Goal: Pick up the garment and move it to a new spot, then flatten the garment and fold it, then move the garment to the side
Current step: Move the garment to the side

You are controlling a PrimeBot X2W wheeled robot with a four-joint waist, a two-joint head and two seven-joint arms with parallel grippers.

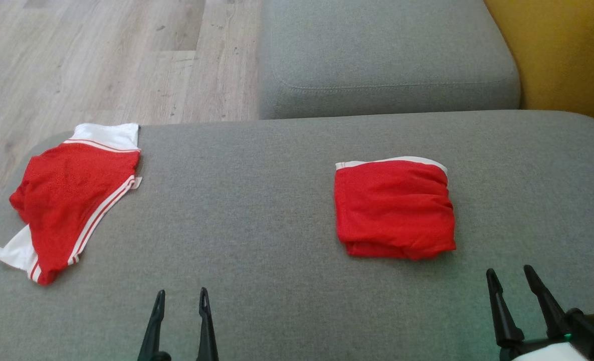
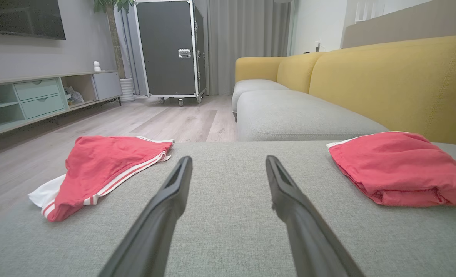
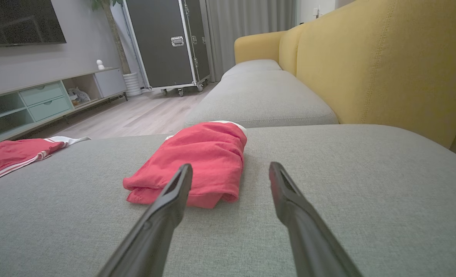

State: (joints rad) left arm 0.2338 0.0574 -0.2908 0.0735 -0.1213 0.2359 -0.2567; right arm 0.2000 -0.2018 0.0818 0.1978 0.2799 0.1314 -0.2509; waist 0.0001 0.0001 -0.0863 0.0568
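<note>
**Two red garments on a grey seat cushion, both grippers idle**

Head view, clock positions taken from the picture's centre. A folded red garment [image 1: 394, 208], white band along its far edge, lies on the grey cushion [image 1: 256, 200] at 3 o'clock. A striped red garment [image 1: 71, 200], loosely laid, sits at 9 o'clock on the cushion's left end. The left gripper [image 1: 182, 291] at 7 o'clock and the right gripper [image 1: 508, 269] at 4 o'clock each have their fingers spread, empty and touching neither garment. The yellow backrest [image 1: 567, 55] is at 2 o'clock, the wooden floor [image 1: 101, 55] at 10 o'clock.

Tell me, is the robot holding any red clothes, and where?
Nothing is held. The left gripper and right gripper are open, apart from the folded red garment and the red-and-white shorts.
</note>
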